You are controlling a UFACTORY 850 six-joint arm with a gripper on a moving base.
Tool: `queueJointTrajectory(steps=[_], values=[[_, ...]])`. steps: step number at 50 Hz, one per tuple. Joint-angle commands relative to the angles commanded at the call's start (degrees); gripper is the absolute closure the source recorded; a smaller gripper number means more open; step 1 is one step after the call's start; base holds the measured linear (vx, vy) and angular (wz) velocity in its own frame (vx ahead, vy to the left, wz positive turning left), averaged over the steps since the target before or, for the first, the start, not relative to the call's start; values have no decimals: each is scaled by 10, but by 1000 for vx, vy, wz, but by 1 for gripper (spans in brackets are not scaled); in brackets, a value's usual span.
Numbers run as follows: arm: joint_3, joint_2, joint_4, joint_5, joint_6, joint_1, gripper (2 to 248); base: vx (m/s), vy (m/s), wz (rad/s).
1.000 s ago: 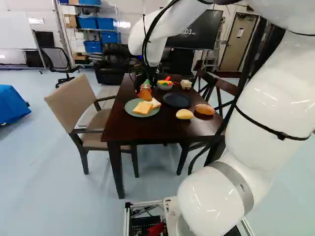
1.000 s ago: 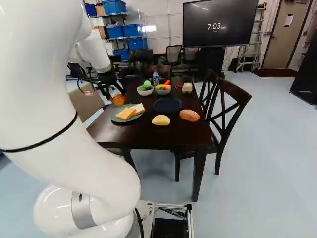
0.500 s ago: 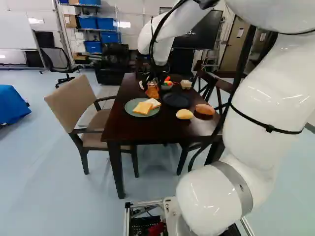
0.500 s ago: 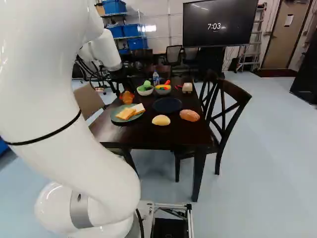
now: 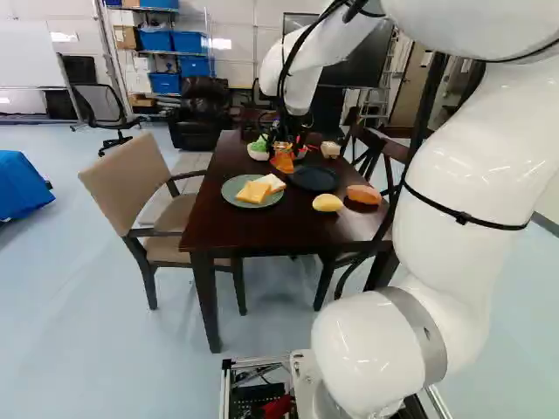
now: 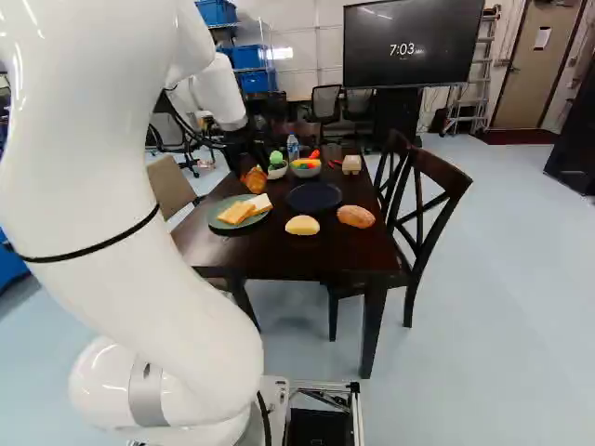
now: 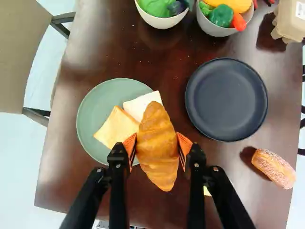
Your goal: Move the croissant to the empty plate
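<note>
Croissant (image 7: 157, 145) sits squarely between the two fingers of your end effector (image 5: 282, 155), with an orange pad (image 7: 129, 145) pressed to each flank. You have the fingers parted by the croissant's width and gripping it from two sides. Its long body runs crosswise to the line between the pads, one tip pointing ahead of the end effector (image 7: 157, 149) and the other back between the fingers. You are holding it raised over the worktop (image 7: 128, 59).

In your wrist view, the croissant hides part of the green plate (image 7: 88, 114), which carries a toasted slice (image 7: 116, 129) and a white slice (image 7: 143, 106). The dark plate (image 7: 226, 99) lies ahead of the end effector and off to the side away from the green plate, apart from the croissant. You can see a sugared bun (image 7: 274, 168) beside the dark plate, on the worktop, and in the right base view a pale yellow oval piece (image 6: 303, 225) near that bun. Beyond the plates you have a bowl of green pieces (image 7: 162, 20), a bowl of colourful pieces (image 7: 215, 29) and a carton (image 7: 290, 21).
</note>
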Motion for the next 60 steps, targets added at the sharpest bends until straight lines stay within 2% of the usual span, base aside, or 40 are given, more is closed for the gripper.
queueJointTrajectory(steps=[31,60], values=[[0,0,0,0,0,-62,120,0,0,0],[-31,-28,0,0,0,-118,120,0,0,0]])
